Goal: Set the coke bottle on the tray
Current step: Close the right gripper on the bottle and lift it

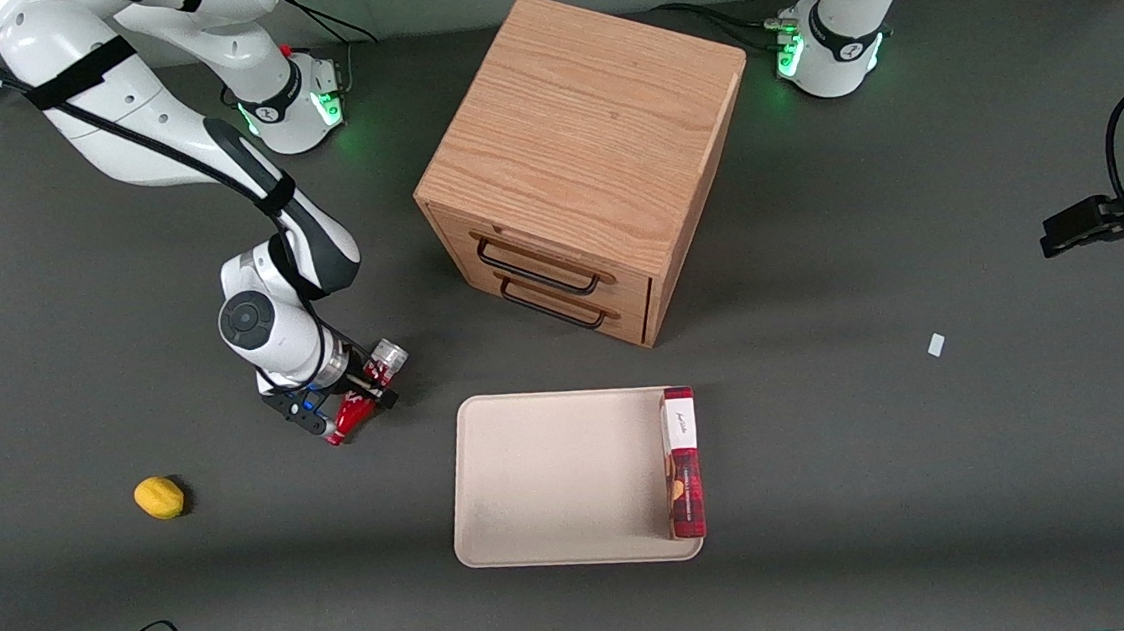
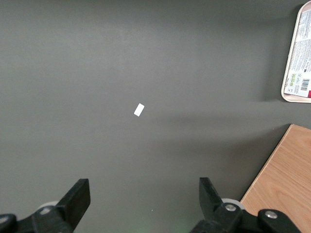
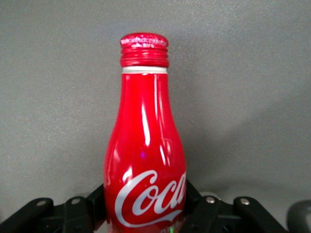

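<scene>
Pincer [image 1: 356, 404] clamped on one coke bottle [image 1: 365, 393], tilted, beside one beige tray [image 1: 555, 477] toward working arm's end, one red box [image 1: 683, 461] on tray, one yellow fruit [image 1: 159, 497] on table [image 1: 884, 451], one wooden cabinet [image 1: 579, 154] with two drawers

Count on the bench [image 1: 937, 487]: one coke bottle [image 1: 365, 399], clamped in one end effector [image 1: 353, 404]. One tray [image 1: 555, 477]. One red box [image 1: 683, 462]. One wooden cabinet [image 1: 579, 154], two drawers. One yellow lemon [image 1: 159, 497]. One white scrap [image 1: 936, 344].
</scene>
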